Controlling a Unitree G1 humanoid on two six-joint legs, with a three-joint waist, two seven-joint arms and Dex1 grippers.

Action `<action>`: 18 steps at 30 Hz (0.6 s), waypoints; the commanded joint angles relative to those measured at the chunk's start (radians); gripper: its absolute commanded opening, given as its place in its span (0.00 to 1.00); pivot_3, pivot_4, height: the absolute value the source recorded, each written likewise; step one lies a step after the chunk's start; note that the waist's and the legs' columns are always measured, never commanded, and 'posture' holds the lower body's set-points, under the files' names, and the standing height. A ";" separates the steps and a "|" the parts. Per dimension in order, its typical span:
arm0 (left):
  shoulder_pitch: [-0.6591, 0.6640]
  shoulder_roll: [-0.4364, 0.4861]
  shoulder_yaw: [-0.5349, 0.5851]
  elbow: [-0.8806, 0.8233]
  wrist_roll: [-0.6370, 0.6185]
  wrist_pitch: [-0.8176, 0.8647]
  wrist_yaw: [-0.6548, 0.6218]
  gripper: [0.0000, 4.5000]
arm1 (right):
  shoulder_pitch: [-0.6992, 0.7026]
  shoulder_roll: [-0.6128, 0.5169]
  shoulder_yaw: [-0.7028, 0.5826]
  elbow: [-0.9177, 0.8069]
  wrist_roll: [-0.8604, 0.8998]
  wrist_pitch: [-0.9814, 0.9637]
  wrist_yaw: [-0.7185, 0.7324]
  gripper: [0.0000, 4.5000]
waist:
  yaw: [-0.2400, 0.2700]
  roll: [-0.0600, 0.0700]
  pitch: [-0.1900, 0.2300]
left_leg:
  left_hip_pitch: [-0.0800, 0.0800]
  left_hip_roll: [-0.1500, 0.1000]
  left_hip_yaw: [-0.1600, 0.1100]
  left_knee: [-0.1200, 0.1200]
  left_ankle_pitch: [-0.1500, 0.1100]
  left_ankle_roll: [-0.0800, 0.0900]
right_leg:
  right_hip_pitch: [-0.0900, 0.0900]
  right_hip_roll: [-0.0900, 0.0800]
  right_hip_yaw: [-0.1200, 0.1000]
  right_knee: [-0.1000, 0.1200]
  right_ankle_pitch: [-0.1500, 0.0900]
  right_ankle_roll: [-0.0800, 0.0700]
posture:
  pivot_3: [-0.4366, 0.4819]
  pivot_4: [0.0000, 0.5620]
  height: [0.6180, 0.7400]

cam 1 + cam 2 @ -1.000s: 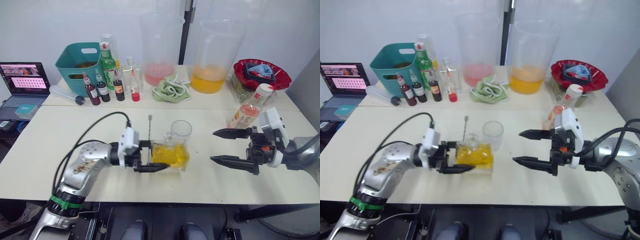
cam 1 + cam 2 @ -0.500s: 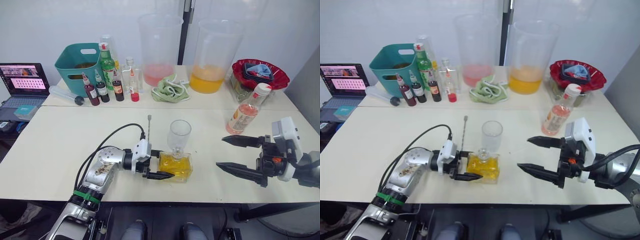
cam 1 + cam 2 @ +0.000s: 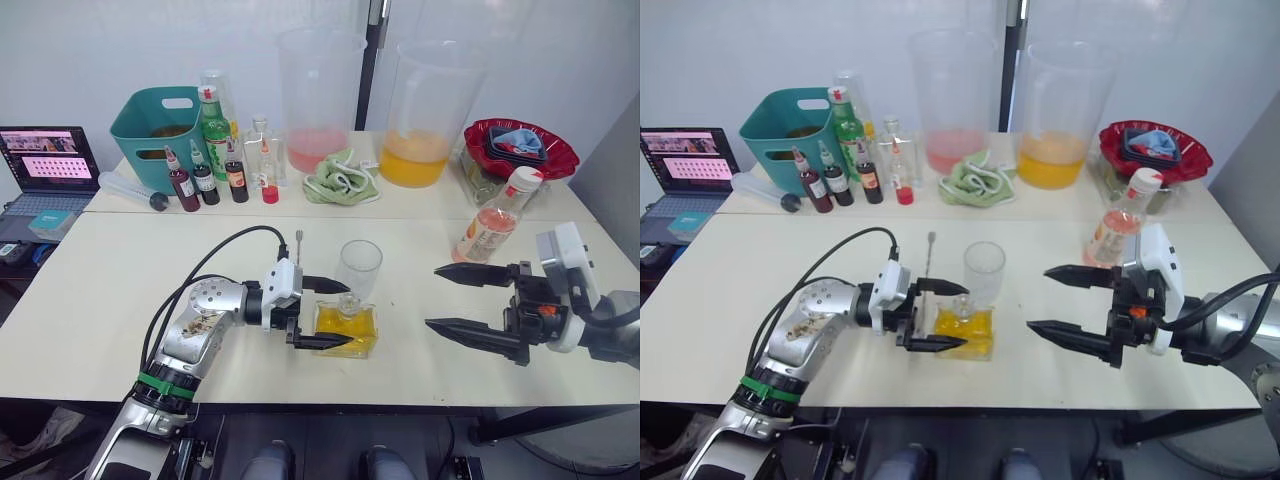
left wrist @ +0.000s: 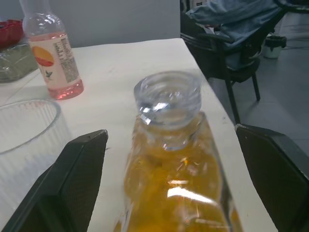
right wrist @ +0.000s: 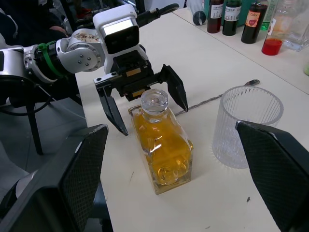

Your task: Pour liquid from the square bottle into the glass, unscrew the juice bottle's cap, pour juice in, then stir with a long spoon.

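L gripper (image 3: 337, 313) fingers apart round square bottle (image 3: 346, 328), not touching; R gripper (image 3: 432, 297) wide apart; labels unreadable

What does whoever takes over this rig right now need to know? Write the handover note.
Left hand: open, fingers astride the square bottle, not clamped.
Right hand: open, holding nothing, apart from everything.
Square bottle stands upright, mouth open, full of amber liquid, just in front of the ribbed glass, which looks empty.
Long spoon lies flat on the table behind the left hand.
Juice bottle upright, cap on, behind the right hand.
Done: nothing poured yet.
Left: grasp, both pours, uncapping, stirring.
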 commanded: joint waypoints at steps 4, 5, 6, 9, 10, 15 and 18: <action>-0.014 0.024 -0.032 -0.022 0.058 0.002 0.021 0.99 | -0.013 -0.004 -0.001 -0.021 0.008 -0.024 -0.004 1.00 | 0.001 0.000 0.000 | 0.000 0.000 0.000 0.000 0.000 0.000 | 0.000 0.000 0.000 0.000 0.000 0.000 | 0.48 0.27 1.00; -0.015 0.027 -0.036 -0.022 0.059 0.006 0.018 0.99 | -0.010 -0.003 -0.002 -0.025 0.009 -0.024 -0.007 1.00 | 0.001 0.000 0.000 | 0.000 0.000 0.000 0.000 0.000 0.000 | 0.000 0.000 0.000 0.000 0.000 0.000 | 0.48 0.27 1.00; -0.018 0.029 -0.040 -0.020 0.062 0.011 0.016 0.99 | -0.005 -0.002 -0.005 -0.028 0.010 -0.024 -0.008 1.00 | 0.001 0.000 0.000 | 0.000 0.000 0.000 0.000 0.000 0.000 | 0.000 0.000 0.000 0.000 0.000 0.000 | 0.48 0.27 1.00; -0.029 0.030 -0.045 -0.007 0.073 0.008 0.015 0.99 | 0.004 0.002 -0.007 -0.039 0.012 -0.027 -0.015 1.00 | 0.001 0.000 0.000 | 0.000 0.000 0.000 0.000 0.000 0.000 | 0.000 0.000 0.000 0.000 0.000 0.000 | 0.48 0.27 1.00; -0.034 0.027 -0.047 0.000 0.076 0.001 0.015 0.99 | 0.006 0.005 -0.002 -0.045 0.010 -0.029 -0.021 1.00 | 0.001 0.000 0.000 | 0.000 0.000 0.000 0.000 0.000 0.000 | 0.000 0.000 0.000 0.000 0.000 0.000 | 0.48 0.27 1.00; -0.054 0.021 -0.060 0.031 0.098 -0.010 0.015 0.87 | -0.045 0.019 0.064 -0.064 0.001 -0.019 -0.077 1.00 | 0.000 0.000 0.000 | 0.000 0.000 0.000 0.000 0.000 0.000 | 0.000 0.000 0.000 0.000 0.000 0.000 | 0.48 0.27 1.00; -0.055 0.039 -0.079 0.055 0.122 -0.045 -0.017 0.66 | -0.083 0.019 0.113 -0.066 -0.016 -0.013 -0.111 1.00 | -0.001 0.000 0.000 | 0.000 0.000 0.000 0.000 0.000 0.000 | 0.000 0.000 0.000 0.000 0.000 0.000 | 0.48 0.27 1.00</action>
